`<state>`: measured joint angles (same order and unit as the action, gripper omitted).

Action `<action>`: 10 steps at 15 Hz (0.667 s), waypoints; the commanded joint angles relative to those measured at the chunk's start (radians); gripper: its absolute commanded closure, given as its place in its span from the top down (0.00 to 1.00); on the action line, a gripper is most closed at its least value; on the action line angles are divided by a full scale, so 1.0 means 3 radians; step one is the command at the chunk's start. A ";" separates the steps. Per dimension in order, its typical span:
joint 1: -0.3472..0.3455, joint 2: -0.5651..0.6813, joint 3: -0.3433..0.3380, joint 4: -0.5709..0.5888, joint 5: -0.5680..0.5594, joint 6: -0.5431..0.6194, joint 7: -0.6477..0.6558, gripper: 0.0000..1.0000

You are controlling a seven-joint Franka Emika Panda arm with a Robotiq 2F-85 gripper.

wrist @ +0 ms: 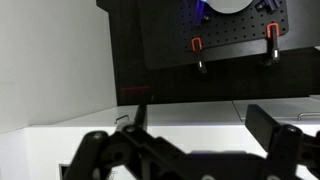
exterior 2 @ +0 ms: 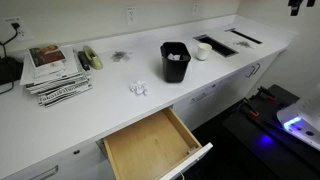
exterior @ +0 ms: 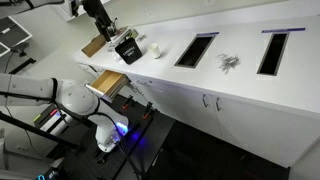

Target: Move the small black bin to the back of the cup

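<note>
One small black bin (exterior 2: pixel 175 60) stands upright on the white counter (exterior 2: pixel 100 108), with one cup (exterior 2: pixel 201 51) just beside it at 2 o'clock. One arm (exterior: pixel 98 12) hangs raised, clear of the bin. The gripper (wrist: pixel 200 115) is spread wide and holds nothing. Also two cut-outs (exterior: pixel 195 49), one open drawer (exterior 2: pixel 150 145) and one crumpled paper (exterior 2: pixel 138 88).

Bright, even light fills the white tabletop (exterior 2: pixel 100 110) in both exterior views; past its front edge all is dim but a blue glow (exterior: pixel 121 128). The wrist view's pincer (wrist: pixel 200 135) looms dark and blurred.
</note>
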<state>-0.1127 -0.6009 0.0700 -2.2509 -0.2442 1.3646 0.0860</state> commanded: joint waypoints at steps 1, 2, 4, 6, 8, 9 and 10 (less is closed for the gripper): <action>0.0111 0.0009 -0.0080 0.0011 -0.0032 -0.0021 0.0047 1.00; 0.0111 0.0009 -0.0080 0.0011 -0.0032 -0.0021 0.0047 1.00; 0.0111 0.0009 -0.0080 0.0011 -0.0032 -0.0021 0.0047 1.00; 0.0111 0.0009 -0.0080 0.0011 -0.0032 -0.0021 0.0047 1.00; 0.0184 0.0049 0.0005 0.0029 0.0049 -0.0021 0.0134 1.00; 0.0242 0.0054 0.0033 0.0031 0.0100 -0.0010 0.0132 1.00; 0.0301 0.0071 0.0074 0.0056 0.0228 -0.0021 0.0212 1.00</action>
<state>-0.0736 -0.5957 0.0703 -2.2509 -0.2377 1.3649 0.0877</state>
